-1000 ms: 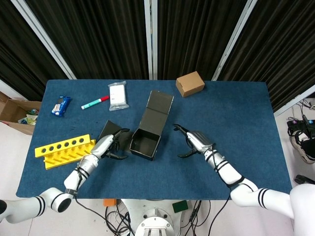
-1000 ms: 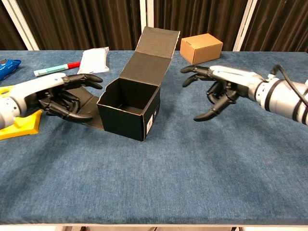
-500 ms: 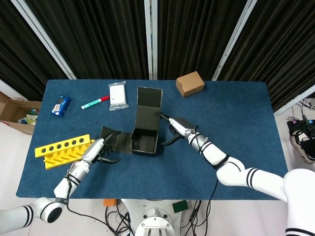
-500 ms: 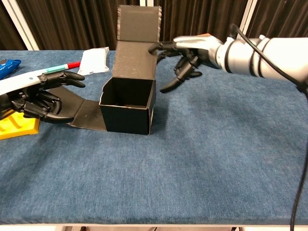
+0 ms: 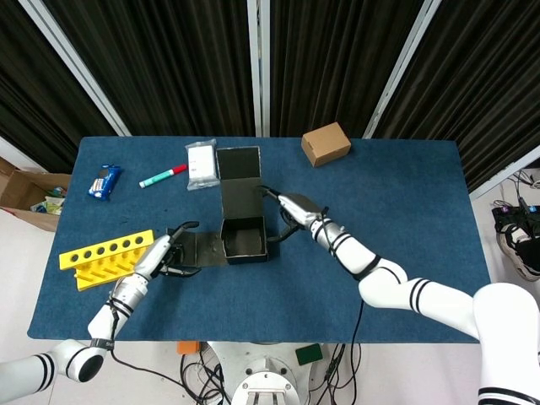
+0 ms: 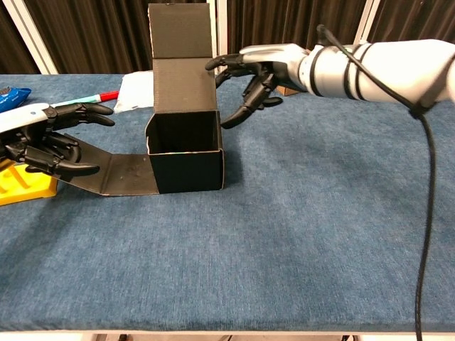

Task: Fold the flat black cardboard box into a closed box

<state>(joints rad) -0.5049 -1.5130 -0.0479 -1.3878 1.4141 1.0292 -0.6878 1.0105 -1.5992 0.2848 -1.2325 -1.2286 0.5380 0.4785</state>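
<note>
Bench (image 6: 284,270): blue cloth, bare in the near part. Box (image 6: 186,153) stands mid-bench, left of centre, body erected and open at the top, lid panel upright at the back, one side flap lying flat on the cloth toward the left. Left robot hand (image 6: 50,142) sits at the outer end of that flap, fingers spread open above it. Right robot hand (image 6: 249,74) is at the right rear corner of the box, fingers spread and holding nothing, fingertips at or just beside the lid's edge. Judged risks: the box is light and unanchored, so a push on the lid from the right could slide or tip it rather than fold the hinge; if the lid comes down before the side flap is tucked, the flap stays outside and the box will not close; a pull on the flat flap could drag the whole box leftward. Yellow rack at the left, level with the box; further back: marker (image 5: 163,175), white packet (image 5: 202,164), blue wrapper (image 5: 105,180), brown carton (image 5: 326,143). No writing is legible on any of these.
</note>
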